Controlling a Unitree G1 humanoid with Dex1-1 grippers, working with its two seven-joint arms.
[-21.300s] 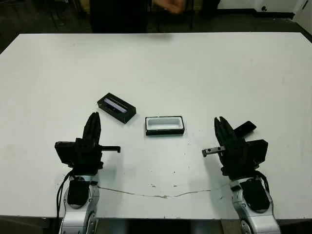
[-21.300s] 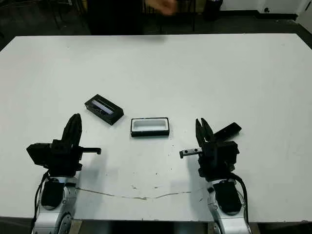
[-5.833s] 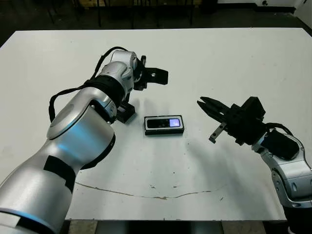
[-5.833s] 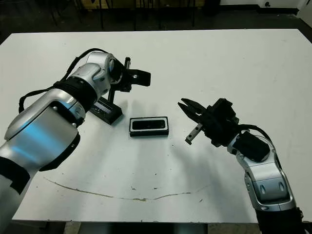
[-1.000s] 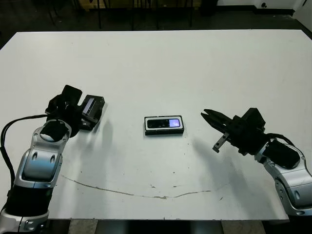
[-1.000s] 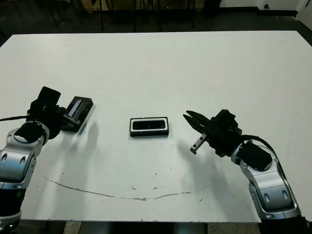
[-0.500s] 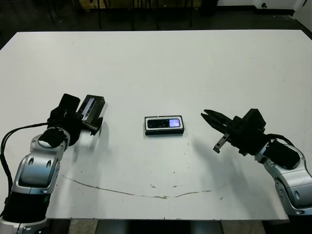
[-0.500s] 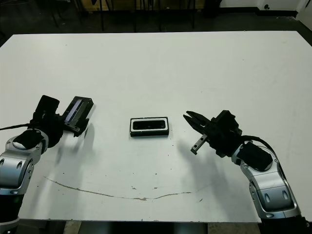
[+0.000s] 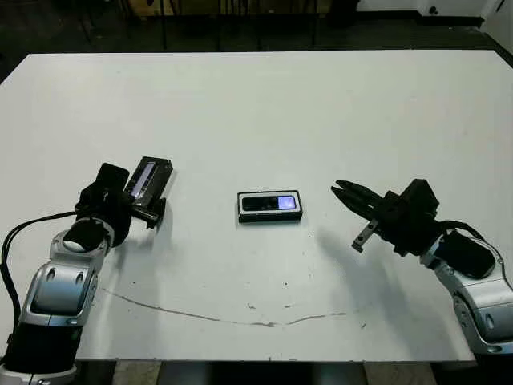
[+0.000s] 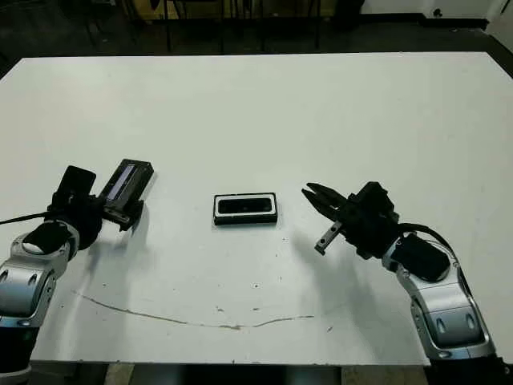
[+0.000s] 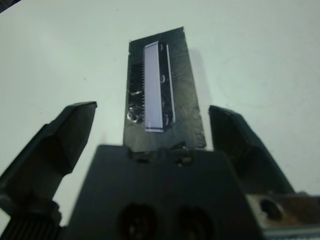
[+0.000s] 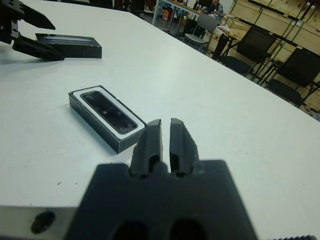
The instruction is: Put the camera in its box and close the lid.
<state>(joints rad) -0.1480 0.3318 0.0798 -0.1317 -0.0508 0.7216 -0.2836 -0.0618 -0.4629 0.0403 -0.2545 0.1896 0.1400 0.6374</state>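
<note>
The flat black bar camera point(image 9: 270, 203) lies in the white-lined black box point(image 9: 270, 215) at table centre. At nine o'clock, the spread-fingered left gripper point(image 11: 150, 135) straddles the lavender-lined black lid point(image 9: 149, 179) ungripped; closing off-centre could skid it. The right gripper point(image 12: 165, 142), at three o'clock, is closed and empty.

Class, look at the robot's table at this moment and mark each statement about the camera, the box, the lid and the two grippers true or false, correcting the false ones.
1. The camera lies inside the box. True.
2. The lid already covers the box. False: it lies on the table well off to the robot's left, apart from the box.
3. The left gripper is open, with the lid between its fingers. True.
4. The right gripper is clamped on the box. False: its fingers are together and hold nothing, short of the box.
5. The lid's pale inner face shows. True.
</note>
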